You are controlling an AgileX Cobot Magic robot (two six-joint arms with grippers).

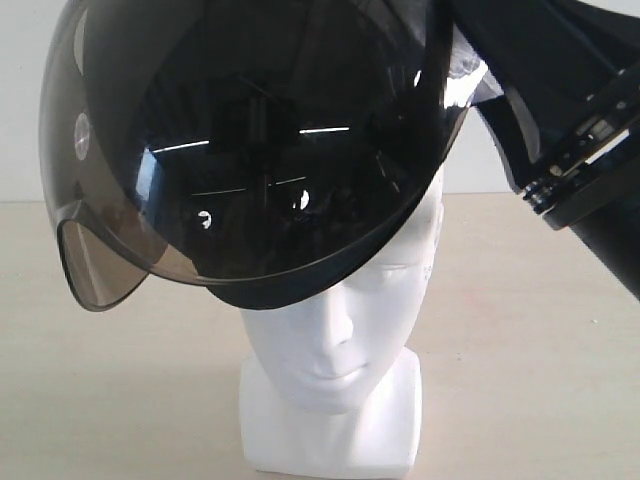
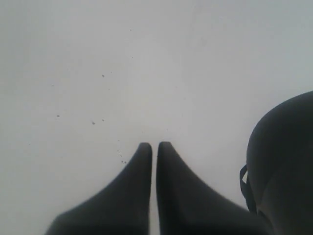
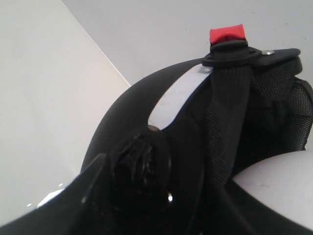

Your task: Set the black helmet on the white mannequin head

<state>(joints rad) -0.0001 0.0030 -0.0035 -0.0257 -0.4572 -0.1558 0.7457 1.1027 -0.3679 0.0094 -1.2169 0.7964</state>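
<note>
Pale beige surface [image 1: 560,350]: carrying the head. Matte black helmet with smoky bubble visor [image 1: 250,130]: hanging tilted over the crown of the glossy white mannequin head [image 1: 335,340]. Right pincer [image 1: 510,110]: I am seeing it clamping the helmet's rim. Left pincer [image 2: 152,147]: showing narrow, holding nothing.

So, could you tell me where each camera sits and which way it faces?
Exterior view: low, in front of the white mannequin head, facing its face under the tilted black helmet; the right arm shows beside it.
Left wrist view: looks past the shut left gripper at a plain pale surface, helmet alongside.
Right wrist view: pressed close to the helmet's strap and lining, with some of the head; the arm itself unclear.
All three share the helmet.
</note>
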